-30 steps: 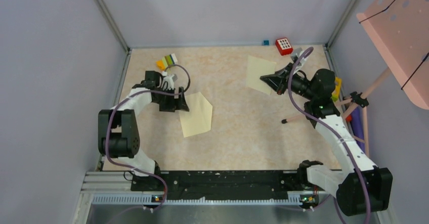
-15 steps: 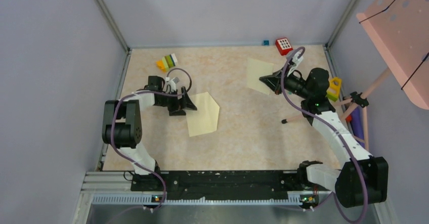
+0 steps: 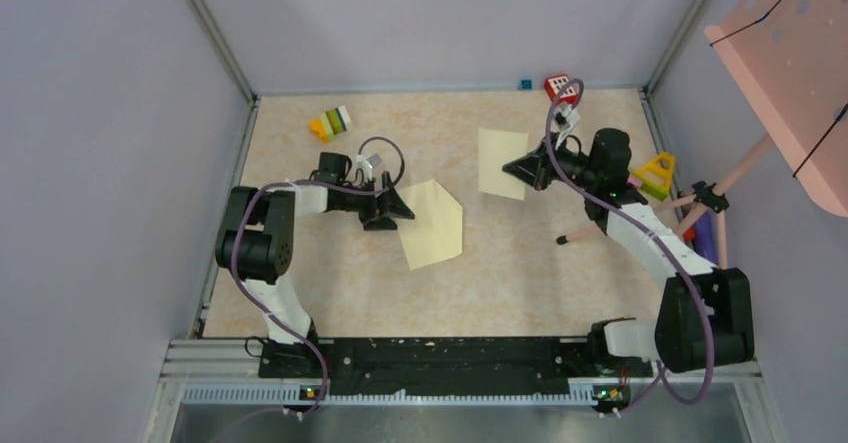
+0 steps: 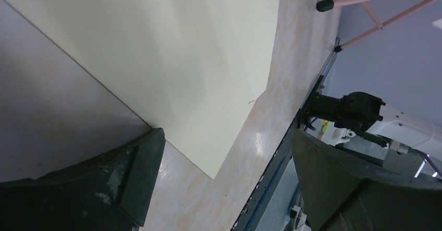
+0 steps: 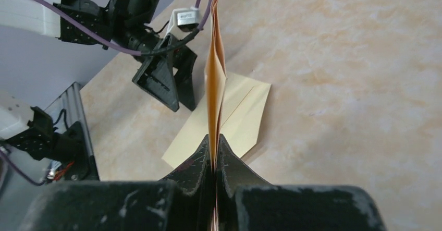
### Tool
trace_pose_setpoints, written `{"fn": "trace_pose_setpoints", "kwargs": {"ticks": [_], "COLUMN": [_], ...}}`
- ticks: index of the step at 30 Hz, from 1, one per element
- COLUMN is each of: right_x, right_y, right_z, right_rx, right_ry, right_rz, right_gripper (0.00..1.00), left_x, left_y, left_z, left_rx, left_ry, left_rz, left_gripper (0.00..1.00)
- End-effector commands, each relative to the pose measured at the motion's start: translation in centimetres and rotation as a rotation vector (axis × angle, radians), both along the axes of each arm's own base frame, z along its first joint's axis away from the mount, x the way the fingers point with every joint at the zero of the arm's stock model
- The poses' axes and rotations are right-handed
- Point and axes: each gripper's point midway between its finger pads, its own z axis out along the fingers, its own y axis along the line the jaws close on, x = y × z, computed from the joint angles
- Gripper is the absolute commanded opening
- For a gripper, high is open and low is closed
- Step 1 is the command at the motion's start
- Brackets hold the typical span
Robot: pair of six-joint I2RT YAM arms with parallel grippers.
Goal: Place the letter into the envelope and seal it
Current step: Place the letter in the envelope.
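envelope [image 3: 435, 228] | flat at wide-spread left hand [image 3: 400, 217] | letter [image 3: 495, 153] pinched in right hand [image 3: 512, 169]

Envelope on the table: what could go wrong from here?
1. The pale cream paper envelope lies flat and loose; the open left gripper holds nothing, so it may slide when pushed.
2. The shut right gripper pinches the folded tan paper letter by one edge; it may flop and miss the opening.

Left arm [image 3: 300, 195] stretched low, left fingers [image 4: 130, 184] spread wide, right fingers [image 5: 194, 169] pinched tight together
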Motion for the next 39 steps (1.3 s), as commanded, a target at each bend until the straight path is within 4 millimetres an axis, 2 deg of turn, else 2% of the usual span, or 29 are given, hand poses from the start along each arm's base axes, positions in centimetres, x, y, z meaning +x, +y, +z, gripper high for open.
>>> {"fn": "trace_pose_setpoints", "kwargs": {"ticks": [1,4,7,11,19,27,39], "right_x": [-0.7,-1.8,-2.7,-2.3,-1.0,0.4,2.9], "right_y": [1.7,3.0,4.9,6.1,6.2,6.3,5.7], "right_z": [-0.7,-2.1,-3.2,-4.4,-9.4,-12.5,-15.6], "right_rx": [0.031,0.011,-0.015,-0.028,-0.053,-0.069,-0.066], "right_ry": [0.125,0.170,0.211,0.278,0.438,0.552,0.650], "right_rz": [0.115,0.179,0.247,0.263,0.205,0.157,0.026], "right_gripper": [0.00,0.00,0.00,0.00,0.00,0.00,0.00], "left_x": [1.4,3.0,3.5,4.1,3.9,3.9,2.8], "left_y": [0.0,-0.6,-1.4,-2.3,-3.8,-3.8,-4.2], "left_z": [-3.2,-3.0,-3.0,-2.4,-1.5,1.4,0.1], "left_rx": [0.095,0.090,0.090,0.083,0.052,-0.002,-0.049], "left_ry": [0.000,-0.040,-0.064,-0.110,-0.133,-0.194,-0.122], "left_rz": [0.051,0.057,0.045,0.034,0.003,0.006,0.008], "left_gripper": [0.99,0.99,0.98,0.98,0.98,0.98,0.99]}}
